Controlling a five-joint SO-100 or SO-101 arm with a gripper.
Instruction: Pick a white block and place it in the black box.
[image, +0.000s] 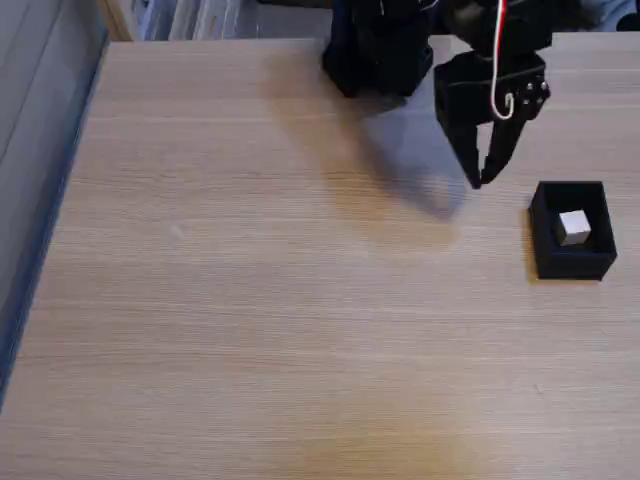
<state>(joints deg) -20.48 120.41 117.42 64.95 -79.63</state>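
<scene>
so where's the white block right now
In the fixed view the white block sits inside the black box at the table's right side, just below-right of the gripper.

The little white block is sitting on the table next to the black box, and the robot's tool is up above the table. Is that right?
Not quite. The white block sits inside the black box, not beside it, as the fixed view shows. The tool is indeed above the table.

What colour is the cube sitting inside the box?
White, with greyish shaded sides: the white block inside the black box, fixed view.
</scene>
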